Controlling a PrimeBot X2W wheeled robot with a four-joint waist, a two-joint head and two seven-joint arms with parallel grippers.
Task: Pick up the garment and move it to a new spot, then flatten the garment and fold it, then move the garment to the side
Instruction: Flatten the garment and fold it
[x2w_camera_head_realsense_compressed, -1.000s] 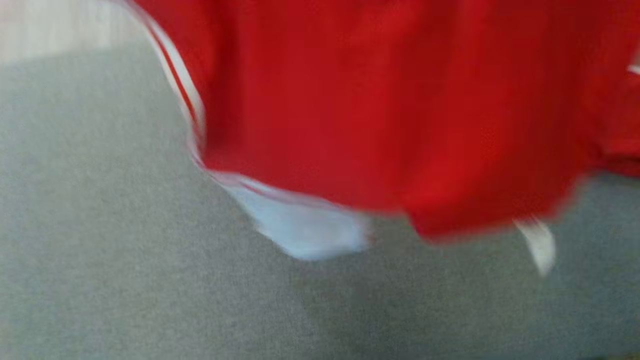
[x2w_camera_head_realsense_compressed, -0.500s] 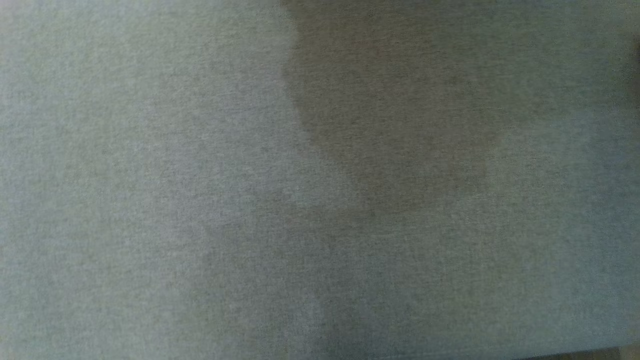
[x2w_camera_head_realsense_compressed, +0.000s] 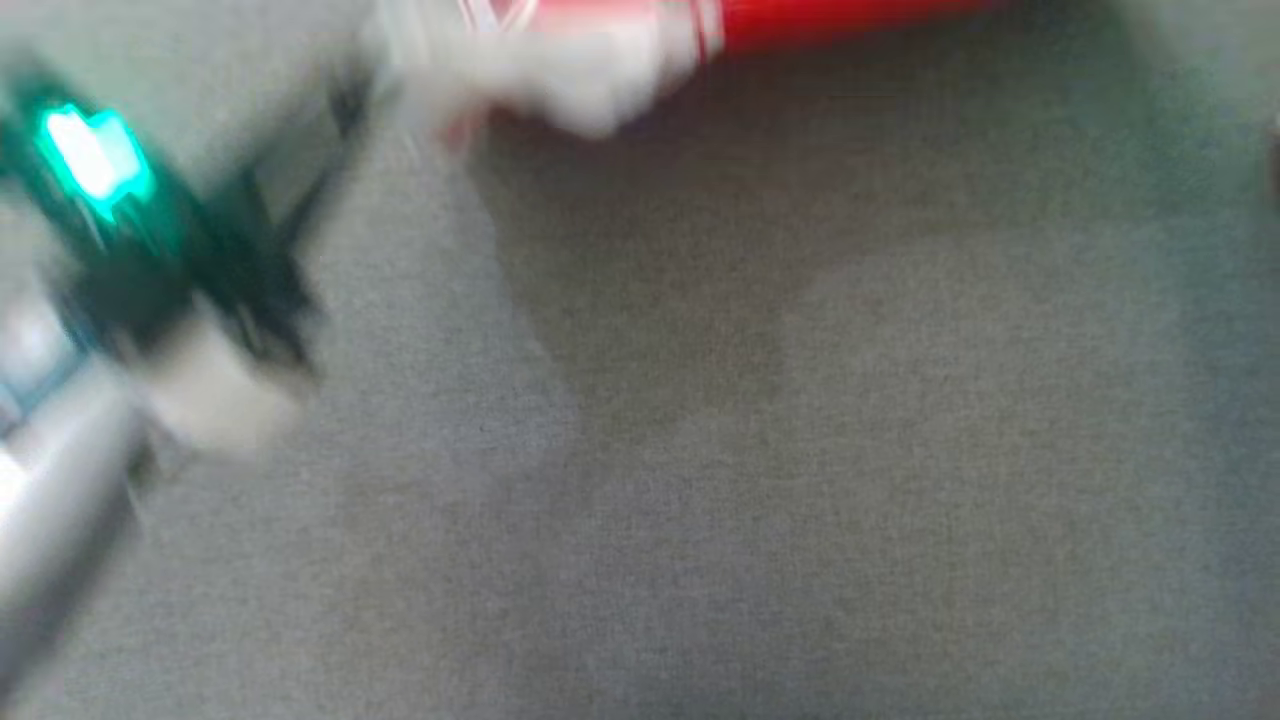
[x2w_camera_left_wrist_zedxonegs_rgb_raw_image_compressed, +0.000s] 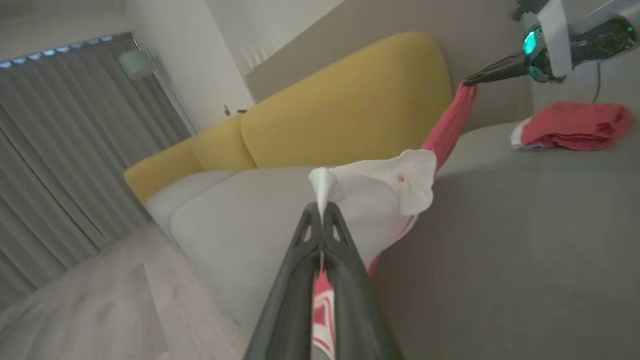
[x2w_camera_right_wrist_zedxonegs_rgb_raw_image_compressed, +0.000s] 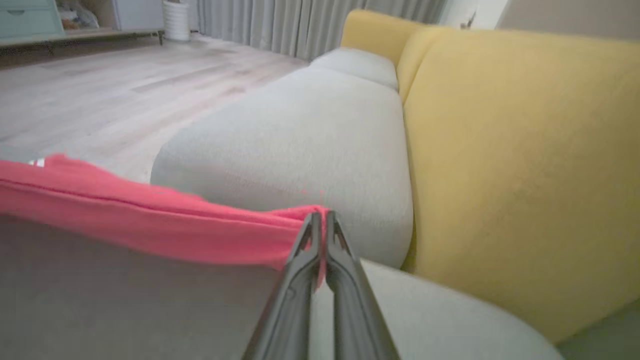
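Your head camera looks steeply down, close and blurred, onto the grey seat (x2w_camera_head_realsense_compressed: 800, 450), with the garment (x2w_camera_head_realsense_compressed: 820, 18) crossing its top edge. Your left wrist camera sights low along its own fingers across that seat towards the yellow backrest (x2w_camera_left_wrist_zedxonegs_rgb_raw_image_compressed: 350, 100), catching the right gripper (x2w_camera_left_wrist_zedxonegs_rgb_raw_image_compressed: 467, 82) at upper right. Your right wrist camera shares that backrest, the pale cushion (x2w_camera_right_wrist_zedxonegs_rgb_raw_image_compressed: 310, 135) and the curtain beyond.

The garment (x2w_camera_left_wrist_zedxonegs_rgb_raw_image_compressed: 385, 185) hangs above the sofa seat (x2w_camera_left_wrist_zedxonegs_rgb_raw_image_compressed: 500, 250), with the backrest (x2w_camera_left_wrist_zedxonegs_rgb_raw_image_compressed: 350, 100) on the far side. A folded cloth (x2w_camera_left_wrist_zedxonegs_rgb_raw_image_compressed: 575, 125) lies on the seat, to the right.
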